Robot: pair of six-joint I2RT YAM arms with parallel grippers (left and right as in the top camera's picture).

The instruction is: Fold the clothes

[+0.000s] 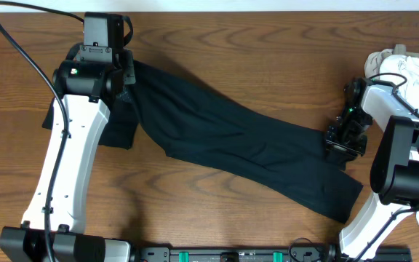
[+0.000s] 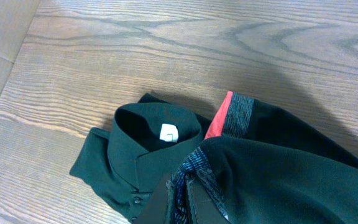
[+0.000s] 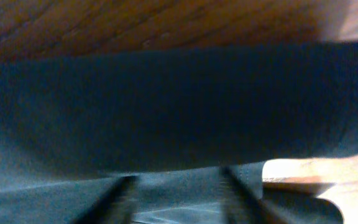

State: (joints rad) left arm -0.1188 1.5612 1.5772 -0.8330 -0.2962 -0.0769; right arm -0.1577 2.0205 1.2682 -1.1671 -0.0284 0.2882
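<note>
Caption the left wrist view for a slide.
Dark trousers, their orange-red and grey waistband showing, overlap a black collared shirt on the wooden table.

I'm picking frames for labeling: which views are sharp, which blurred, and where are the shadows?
Overhead: sharp, evenly lit, trousers clear. Left wrist: sharp on the shirt collar, broad soft shadow on the table at right. Right wrist: blurred throughout, dark trousers filling most of it, overexposed patch lower right.
</note>
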